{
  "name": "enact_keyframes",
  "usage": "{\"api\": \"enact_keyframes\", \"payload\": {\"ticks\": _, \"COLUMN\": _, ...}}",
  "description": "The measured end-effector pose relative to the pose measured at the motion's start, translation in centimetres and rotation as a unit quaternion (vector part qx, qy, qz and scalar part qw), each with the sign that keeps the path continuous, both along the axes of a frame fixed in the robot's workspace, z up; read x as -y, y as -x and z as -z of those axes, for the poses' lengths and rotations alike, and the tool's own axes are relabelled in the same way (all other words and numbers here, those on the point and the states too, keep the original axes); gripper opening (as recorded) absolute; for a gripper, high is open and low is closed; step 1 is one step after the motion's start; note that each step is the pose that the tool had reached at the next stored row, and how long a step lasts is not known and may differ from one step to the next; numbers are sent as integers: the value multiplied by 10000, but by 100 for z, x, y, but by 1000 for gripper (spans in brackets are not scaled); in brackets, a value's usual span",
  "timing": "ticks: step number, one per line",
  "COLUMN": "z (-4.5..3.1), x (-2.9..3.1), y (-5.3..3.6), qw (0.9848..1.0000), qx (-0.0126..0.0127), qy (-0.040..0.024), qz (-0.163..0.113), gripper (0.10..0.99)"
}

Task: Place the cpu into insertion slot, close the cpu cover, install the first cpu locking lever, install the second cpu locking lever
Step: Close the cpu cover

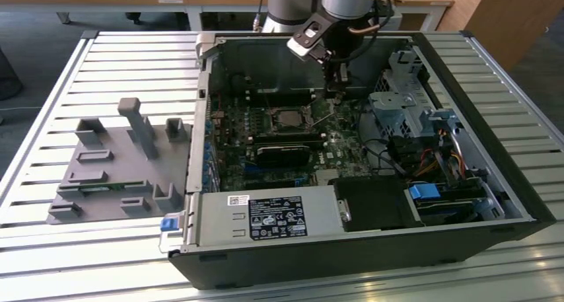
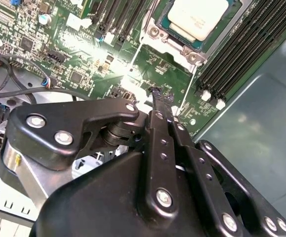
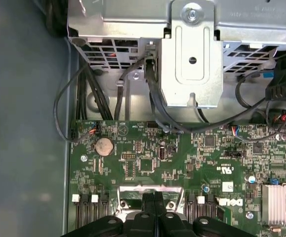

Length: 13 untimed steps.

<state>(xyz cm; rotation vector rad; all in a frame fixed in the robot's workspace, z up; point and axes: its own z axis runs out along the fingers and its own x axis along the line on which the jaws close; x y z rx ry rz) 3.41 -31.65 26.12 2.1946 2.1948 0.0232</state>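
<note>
My black pincer (image 2: 158,96), fingertips pressed together on nothing, hovers just beside the thin silver metal cover frame (image 2: 155,33) lying around the seated dull-silver square cpu (image 2: 198,15), so I judge the first thin wire locking lever (image 2: 190,90) is in hand, calling for exact tip placement.

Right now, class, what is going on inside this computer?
A robot arm reaches into the open computer case. Its gripper, shut, hovers close over the green board just beside the cpu. The cpu lies seated, and the cpu cover appears to lie flat around it.
</note>
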Motion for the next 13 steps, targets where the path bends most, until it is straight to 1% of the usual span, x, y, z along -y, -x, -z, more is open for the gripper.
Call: {"api": "enact_keyframes", "payload": {"ticks": 13, "z": 4, "x": -7, "y": -54, "qw": 10000, "qx": -7, "qy": 1, "qz": 0, "gripper": 106}}
